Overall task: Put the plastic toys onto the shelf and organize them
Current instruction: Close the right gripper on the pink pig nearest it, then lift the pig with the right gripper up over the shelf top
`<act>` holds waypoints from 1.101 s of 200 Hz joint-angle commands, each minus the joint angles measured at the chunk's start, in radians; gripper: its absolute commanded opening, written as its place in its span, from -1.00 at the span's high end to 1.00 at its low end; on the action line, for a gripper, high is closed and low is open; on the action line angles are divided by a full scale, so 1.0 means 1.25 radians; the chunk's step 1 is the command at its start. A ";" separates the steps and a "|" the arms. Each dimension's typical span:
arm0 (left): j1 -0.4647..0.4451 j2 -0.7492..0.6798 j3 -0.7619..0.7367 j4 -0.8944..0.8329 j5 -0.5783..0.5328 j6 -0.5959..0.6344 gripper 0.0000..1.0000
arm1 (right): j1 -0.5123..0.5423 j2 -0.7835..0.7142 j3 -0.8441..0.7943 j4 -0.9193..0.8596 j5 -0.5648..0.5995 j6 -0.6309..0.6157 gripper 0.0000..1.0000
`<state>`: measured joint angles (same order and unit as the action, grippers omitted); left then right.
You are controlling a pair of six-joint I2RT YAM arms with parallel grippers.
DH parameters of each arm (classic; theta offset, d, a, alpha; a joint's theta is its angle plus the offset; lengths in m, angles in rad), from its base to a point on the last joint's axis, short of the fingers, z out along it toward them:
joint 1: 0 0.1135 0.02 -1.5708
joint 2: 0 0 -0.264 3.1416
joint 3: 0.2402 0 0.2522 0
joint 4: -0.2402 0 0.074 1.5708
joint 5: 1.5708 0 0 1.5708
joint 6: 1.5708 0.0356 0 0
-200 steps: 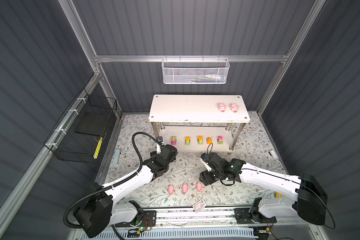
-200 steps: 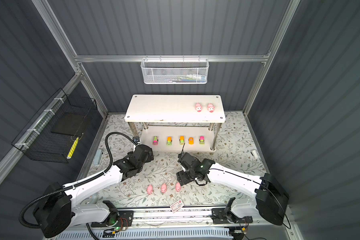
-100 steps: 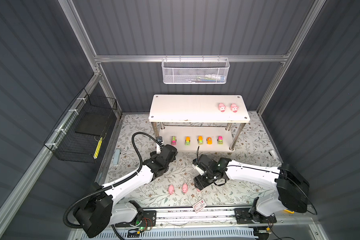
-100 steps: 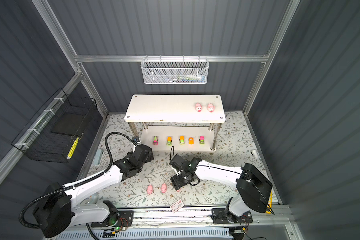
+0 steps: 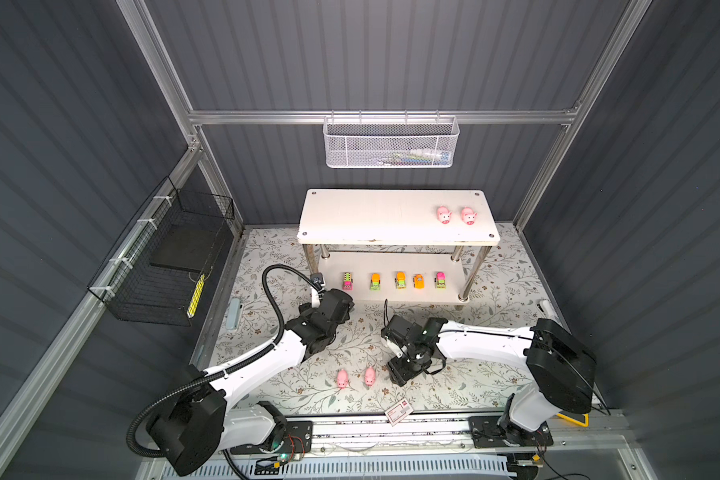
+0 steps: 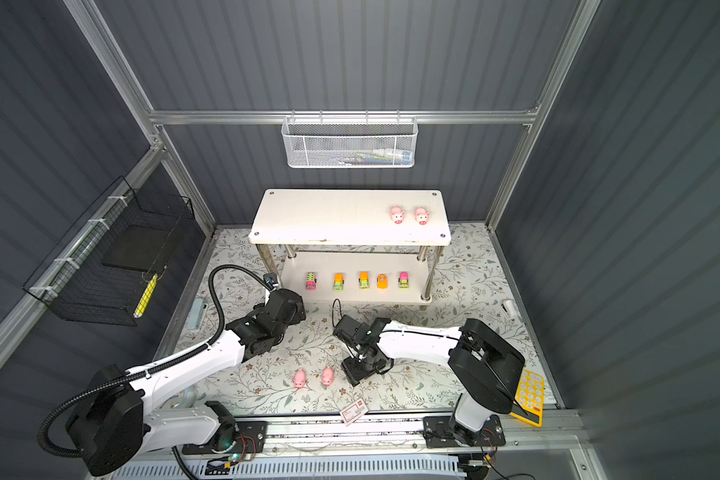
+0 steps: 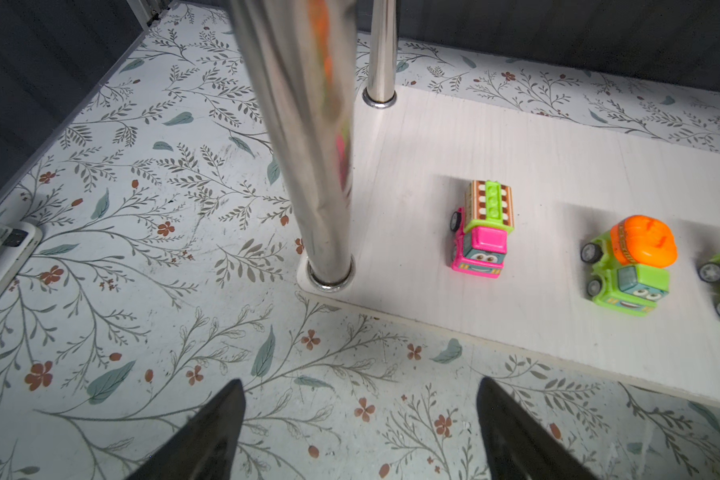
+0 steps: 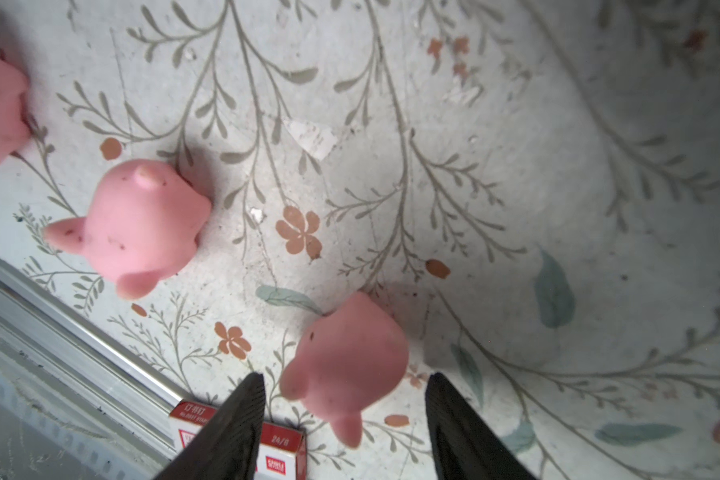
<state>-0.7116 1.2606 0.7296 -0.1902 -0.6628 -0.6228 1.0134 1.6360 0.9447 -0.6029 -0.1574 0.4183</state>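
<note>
The shelf (image 5: 371, 216) stands at the back, with two pink pigs (image 5: 444, 215) on its top board and several small cars (image 5: 400, 280) in a row on the lower tier. Two more pigs (image 5: 342, 378) lie on the mat near the front. My right gripper (image 5: 398, 376) points down beside them and hides a third pig in both top views. In the right wrist view that pig (image 8: 350, 357) sits between the open fingers of the right gripper (image 8: 344, 386), with a gap on each side. My left gripper (image 7: 360, 390) hangs open and empty over the mat, by the shelf's front left post (image 7: 308, 145) and near a pink car (image 7: 481, 232).
A red-and-white card (image 5: 398, 412) lies at the front edge, just in front of the right fingers. A white mesh basket (image 5: 391, 141) hangs on the back wall and a black wire basket (image 5: 163, 257) on the left wall. A yellow calculator (image 6: 528, 395) lies at the front right.
My right gripper has swung toward the front, come down over the rightmost pig on the mat, and narrowed its jaws around it. The left arm has stayed still.
</note>
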 commanded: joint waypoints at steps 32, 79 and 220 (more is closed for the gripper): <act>0.005 -0.012 -0.009 -0.015 -0.015 -0.013 -0.74 | 0.004 0.035 0.037 -0.012 0.004 -0.006 -0.15; 0.006 -0.014 -0.014 -0.014 -0.015 -0.016 -0.74 | 0.004 0.052 0.046 -0.015 0.009 -0.005 0.00; 0.010 -0.022 -0.029 -0.007 -0.013 -0.020 -0.74 | 0.001 -0.105 0.106 -0.184 0.077 0.017 0.33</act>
<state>-0.7063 1.2522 0.7109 -0.1898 -0.6628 -0.6334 1.0138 1.5906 1.0092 -0.7136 -0.1143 0.4278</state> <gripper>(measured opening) 0.869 0.336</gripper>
